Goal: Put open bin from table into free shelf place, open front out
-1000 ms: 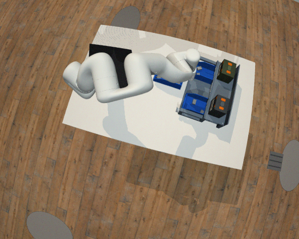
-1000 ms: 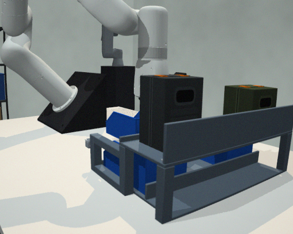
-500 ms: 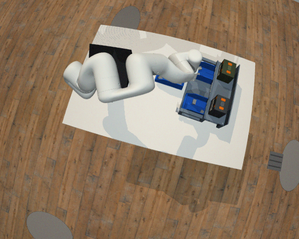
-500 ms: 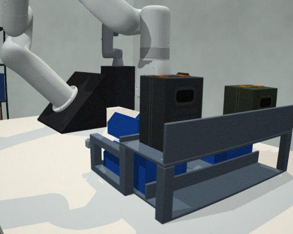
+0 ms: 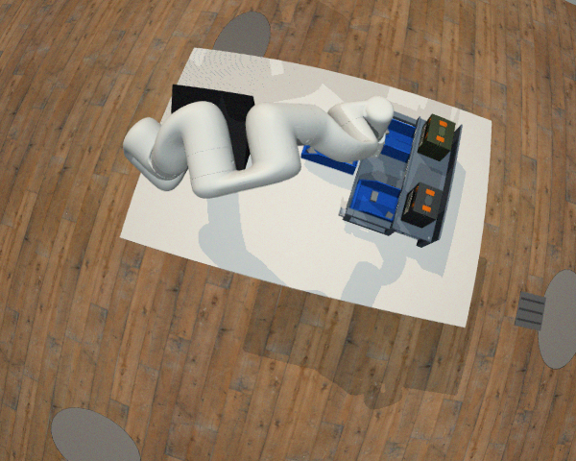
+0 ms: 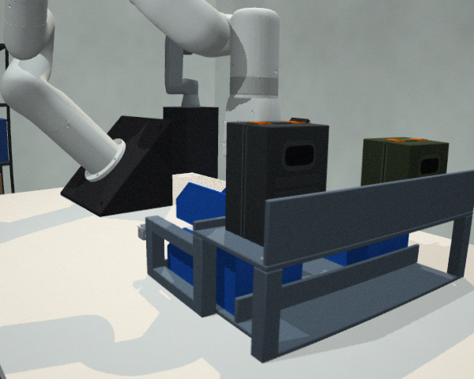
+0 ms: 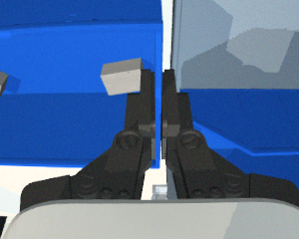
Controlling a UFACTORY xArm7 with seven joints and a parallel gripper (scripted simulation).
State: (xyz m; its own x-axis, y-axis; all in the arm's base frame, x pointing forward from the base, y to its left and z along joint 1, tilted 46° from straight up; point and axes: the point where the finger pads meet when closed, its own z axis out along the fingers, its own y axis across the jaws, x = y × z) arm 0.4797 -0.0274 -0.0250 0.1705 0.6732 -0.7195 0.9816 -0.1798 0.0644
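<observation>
Blue open-front plastic bin [image 5: 330,161] [image 6: 198,204] [image 7: 65,124]: outside the slate-grey shelf [image 5: 370,222] [image 6: 205,277] [image 7: 204,50], toward 9 o'clock in top view, apparently raised. Black gripper [image 7: 156,89] nearly closed, pinching its thin side wall. Advice: keep level, clear the lip, lower rear-first under the board, settle, release. Looks: glossy blue, straight rims, small grey blocks [image 5: 311,149] [image 7: 121,77] inside at 10 o'clock of fingertips, wrist view.

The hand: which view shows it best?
The wrist view: both dark fingers of the hand pinch the blue bin's wall. From the top, the arm covers it; in the exterior view, the dark case hides it.
</observation>
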